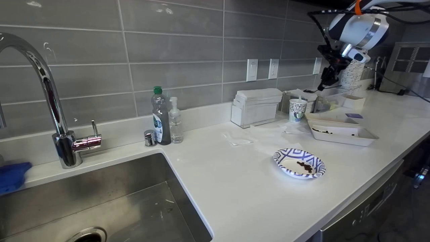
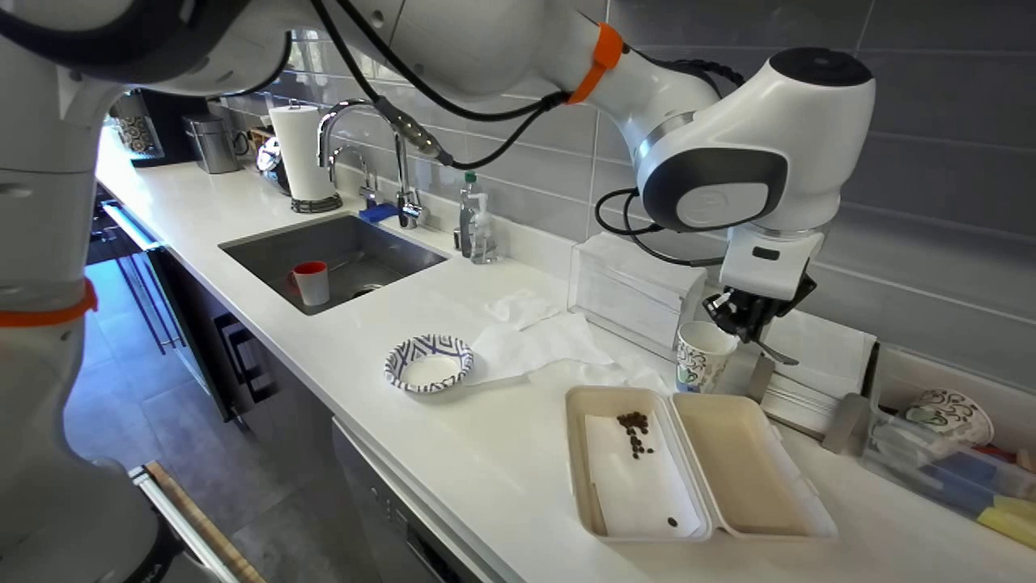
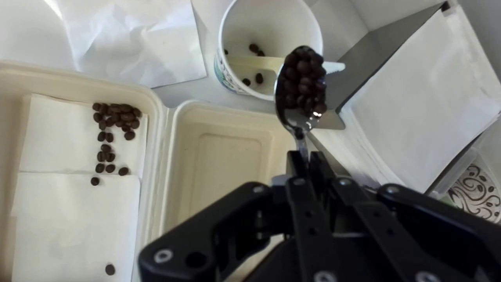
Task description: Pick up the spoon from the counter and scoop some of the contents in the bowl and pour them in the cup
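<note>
The spoon (image 3: 296,121) juts forward from the gripper (image 3: 306,157), its handle pinched between nearly meeting fingertips, its head heaped with dark beans (image 3: 304,80). In an exterior view it hangs near the cup (image 2: 699,358), apart from it; in the wrist view it overlaps the cup's rim.

No legible txt, nos. or brands.
Dark btl. (image 1: 163,112) w/ green cap (image 1: 157,89) (in an ext. view): white-&-blue label (image 1: 157,125) on its side, print too blurry to read. Robot arm (image 2: 518,44) (in an ext. view): faint emblem (image 2: 704,204) on pale oval of a joint cover (image 2: 712,168), can't be made out. Appliance front (image 1: 359,210) under worktop (image 1: 235,181) (in an ext. view): a few tiny pale marks (image 1: 354,222), too small to tell if letters, nos. or symbols.
</note>
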You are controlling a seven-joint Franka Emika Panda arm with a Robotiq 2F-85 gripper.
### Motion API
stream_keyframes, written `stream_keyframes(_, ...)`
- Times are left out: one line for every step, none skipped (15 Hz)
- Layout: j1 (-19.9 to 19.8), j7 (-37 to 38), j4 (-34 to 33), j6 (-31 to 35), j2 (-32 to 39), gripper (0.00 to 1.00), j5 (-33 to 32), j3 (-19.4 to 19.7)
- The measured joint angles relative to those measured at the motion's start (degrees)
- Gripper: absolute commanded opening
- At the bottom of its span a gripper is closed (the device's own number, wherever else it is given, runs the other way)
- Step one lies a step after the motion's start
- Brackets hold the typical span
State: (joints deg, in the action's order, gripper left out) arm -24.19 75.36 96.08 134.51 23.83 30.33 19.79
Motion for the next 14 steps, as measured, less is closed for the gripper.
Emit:
stream_keyframes(0.0, 0.0, -0.2, 0.9, 0.5, 0.02, 0.0, -0.3)
stream_keyframes(0.1, 0.0, -0.3, 1.6, 1.0, 0.02, -0.1, -0.6)
stream_keyframes(0.2, 0.0, -0.6, 2.0, 1.5, 0.02, -0.1, -0.8)
stream_keyframes(0.3, 0.0, -0.9, 2.5, 2.0, 0.02, -0.2, -1.0)
stream_keyframes(0.3, 0.0, -1.2, 2.8, 2.5, 0.02, -0.3, -1.2)
stream_keyframes(0.4, 0.0, -1.6, 3.1, 3.0, 0.02, -0.5, -1.4)
stream_keyframes(0.5, 0.1, -1.7, 3.7, 3.3, 0.02, -0.7, -1.4)
stream_keyframes(0.8, 0.2, -1.8, 4.2, 3.5, 0.02, -1.1, -1.5)
stream_keyframes(1.0, 0.5, -1.8, 4.8, 3.7, 0.02, -1.7, -1.5)
stream_keyframes(1.3, 1.1, -1.7, 5.3, 3.8, 0.02, -2.6, -1.4)
stream_keyframes(1.7, 1.6, -1.7, 5.9, 3.8, 0.02, -3.4, -1.4)
stream_keyframes(2.1, 2.2, -1.6, 6.7, 3.8, 0.02, -4.2, -1.3)
stream_keyframes(2.5, 2.7, -1.5, 7.5, 3.9, 0.02, -5.0, -1.3)
stream_keyframes(2.8, 3.3, -1.5, 8.2, 4.0, 0.02, -5.6, -1.2)
